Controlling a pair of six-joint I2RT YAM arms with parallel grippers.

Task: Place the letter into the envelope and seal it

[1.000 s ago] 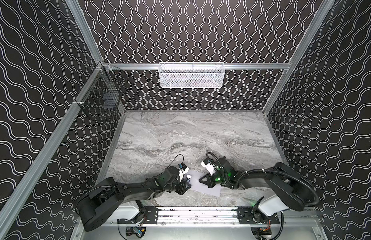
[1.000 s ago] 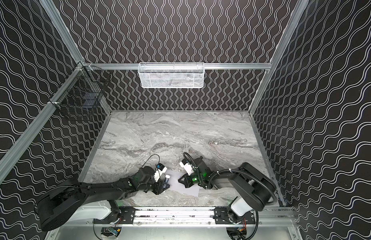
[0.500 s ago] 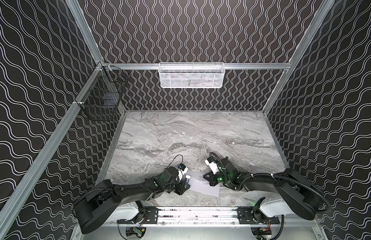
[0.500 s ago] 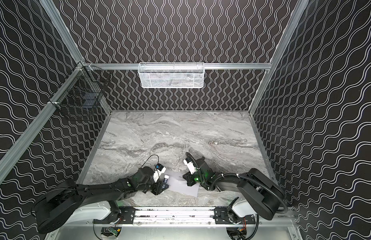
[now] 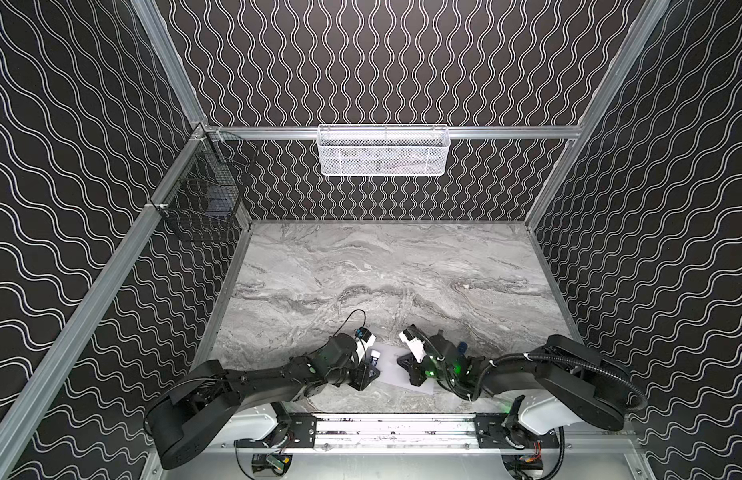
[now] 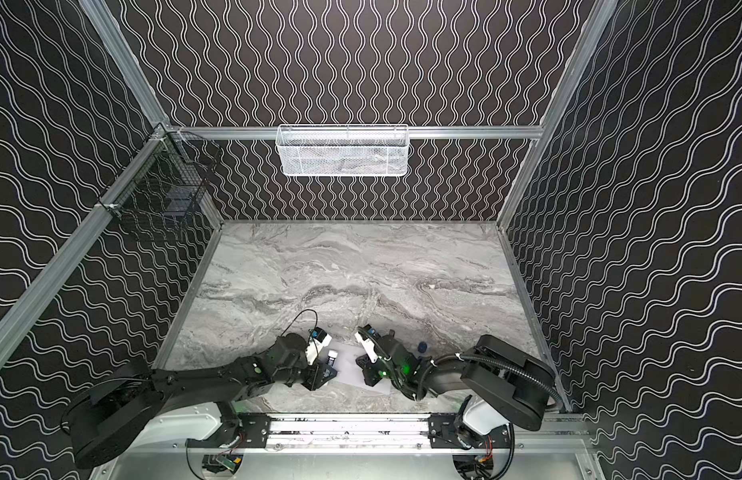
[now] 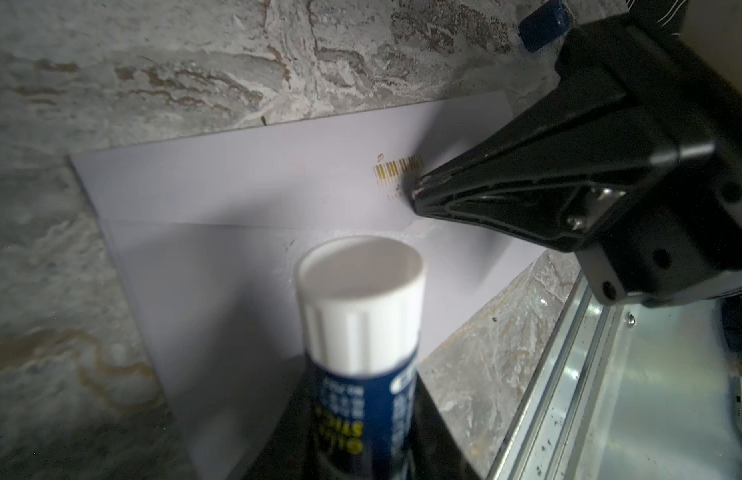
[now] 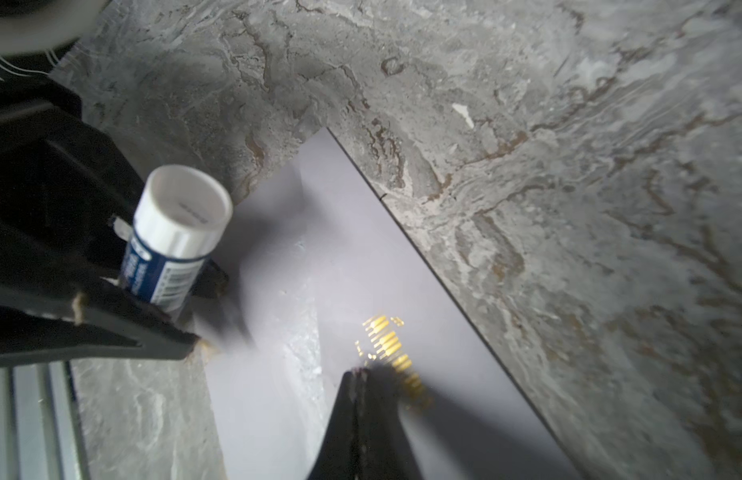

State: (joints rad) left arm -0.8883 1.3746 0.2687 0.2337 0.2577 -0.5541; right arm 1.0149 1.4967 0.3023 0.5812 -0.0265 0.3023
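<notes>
The pale lavender envelope lies flat near the table's front edge, between both grippers. It shows a gold barcode, a crease and whitish smears in both wrist views. My left gripper is shut on a blue glue stick, white ribbed end up, over the envelope's left end. My right gripper is shut, its tips pressing on the envelope beside the barcode. The letter is hidden.
A small blue cap lies on the marble just behind the right wrist. A metal rail runs along the front edge. A white mesh basket and a black wire basket hang on the walls.
The right arm's elbow swung out and came back, and its shut tips shifted slightly on the envelope. The left arm has stayed put with the glue stick.
</notes>
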